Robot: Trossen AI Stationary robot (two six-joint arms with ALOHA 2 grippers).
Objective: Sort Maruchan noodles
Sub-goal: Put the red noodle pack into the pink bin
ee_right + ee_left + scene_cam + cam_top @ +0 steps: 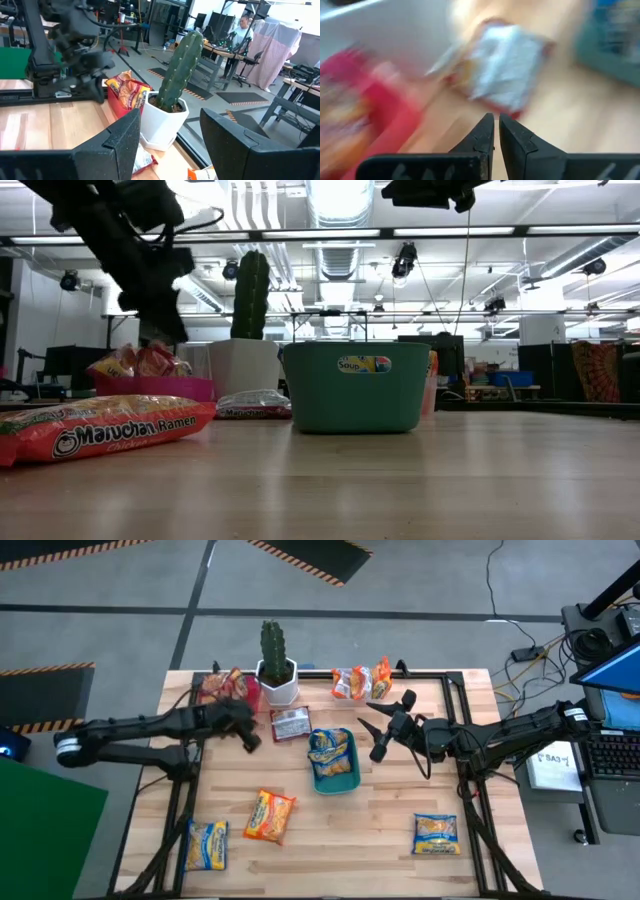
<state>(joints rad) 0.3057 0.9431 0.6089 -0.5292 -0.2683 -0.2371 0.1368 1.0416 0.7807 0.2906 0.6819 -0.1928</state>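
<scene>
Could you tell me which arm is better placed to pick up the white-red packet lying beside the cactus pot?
Probably left: its shut claw hovers beside the white-red packet; the open right claw sits across the green tray.

Cactus (273,650) behind tray (334,778) w/ noodle pkt (331,752) inside.

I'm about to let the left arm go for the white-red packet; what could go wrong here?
The left hand is shut, so it may shove the white-red packet instead of gripping it. That packet lies close beside the cactus pot and pink tray, so a wide approach could knock either.
</scene>
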